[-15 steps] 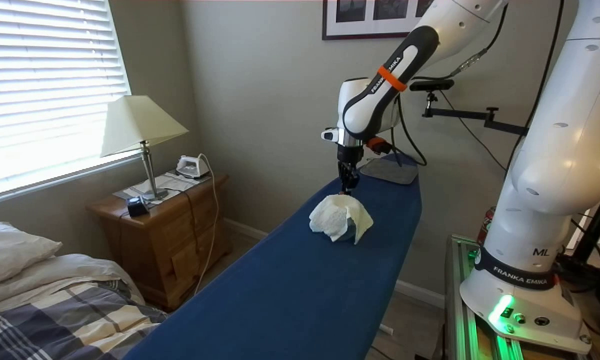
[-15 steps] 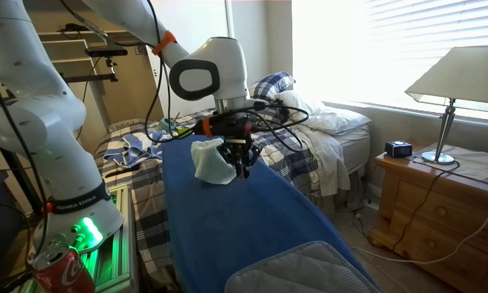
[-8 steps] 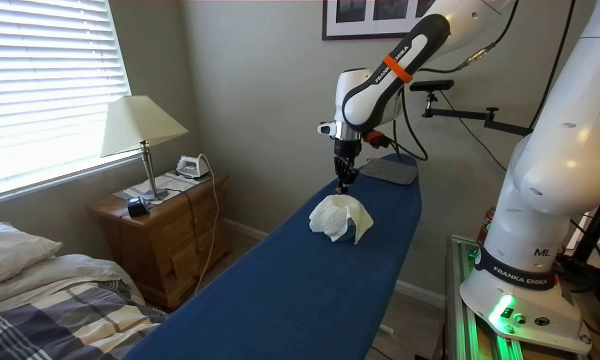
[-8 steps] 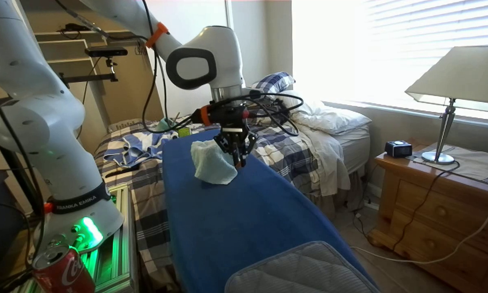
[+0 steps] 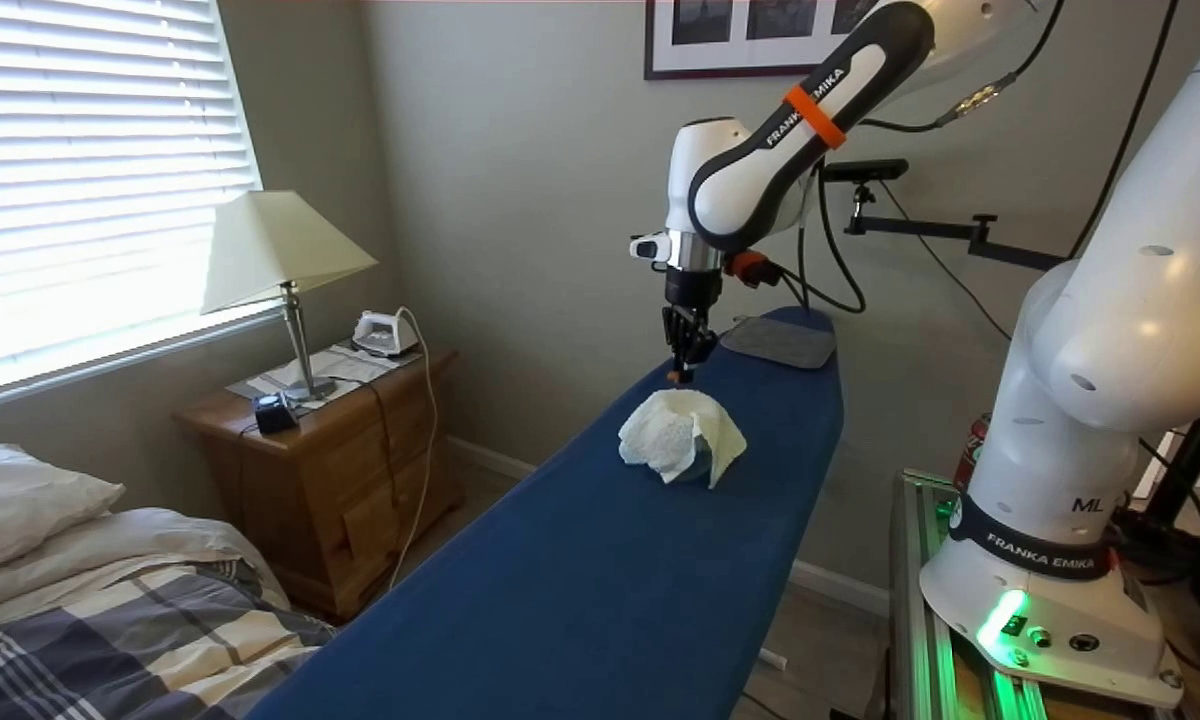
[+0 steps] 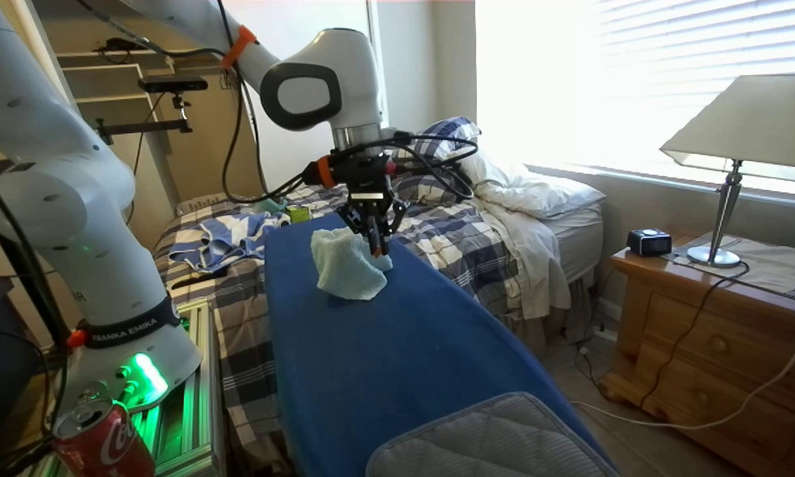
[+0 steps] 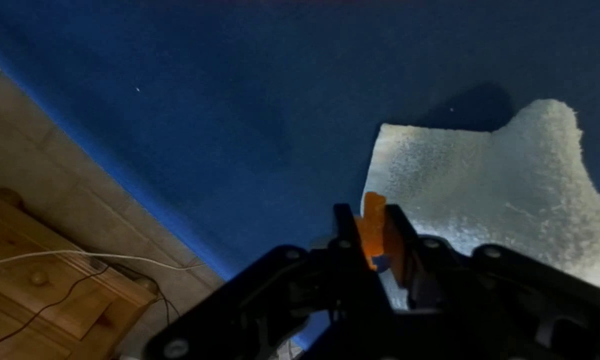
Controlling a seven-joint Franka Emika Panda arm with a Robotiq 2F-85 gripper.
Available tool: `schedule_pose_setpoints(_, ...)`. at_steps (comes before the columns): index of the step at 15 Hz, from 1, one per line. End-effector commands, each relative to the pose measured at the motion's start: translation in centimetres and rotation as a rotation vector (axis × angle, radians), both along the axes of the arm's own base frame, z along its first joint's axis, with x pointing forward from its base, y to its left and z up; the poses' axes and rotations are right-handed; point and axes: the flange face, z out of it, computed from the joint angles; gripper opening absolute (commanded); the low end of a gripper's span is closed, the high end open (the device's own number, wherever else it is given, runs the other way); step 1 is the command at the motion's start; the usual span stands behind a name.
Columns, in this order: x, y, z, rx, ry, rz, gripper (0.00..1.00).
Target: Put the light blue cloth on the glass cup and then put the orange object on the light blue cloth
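The light blue cloth (image 5: 665, 432) lies draped in a dome on the dark blue board and also shows in an exterior view (image 6: 346, 268) and the wrist view (image 7: 475, 185). The glass cup is hidden beneath it; only a dim bluish patch shows under a raised fold. My gripper (image 7: 367, 209) is shut on the small orange object (image 7: 374, 225), whose end sticks out past the fingertips. In both exterior views the gripper (image 5: 680, 372) (image 6: 376, 248) points down and is raised beside the cloth. In the wrist view the orange object overlaps the cloth's edge.
A grey pad (image 5: 778, 342) lies at one end of the blue ironing board (image 5: 560, 570). A bed (image 6: 437, 245) and a wooden nightstand (image 5: 330, 470) with a lamp (image 5: 295, 270) stand around it. A red can (image 6: 103, 437) stands near the robot base.
My gripper has risen and moved closer to the cloth with the orange object still between its fingers. The cloth has not moved.
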Motion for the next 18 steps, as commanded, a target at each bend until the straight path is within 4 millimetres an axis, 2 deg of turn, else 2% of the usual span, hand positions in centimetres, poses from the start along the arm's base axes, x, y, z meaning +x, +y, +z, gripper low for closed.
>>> schedule_pose_setpoints(1,-1.1,1.3,1.7,0.006,-0.006,0.05,0.19)
schedule_pose_setpoints(7,-1.6,3.7,3.4,0.016,-0.009,0.124,0.19)
schedule_pose_setpoints(18,-3.1,9.4,4.1,0.043,0.036,0.307,0.2)
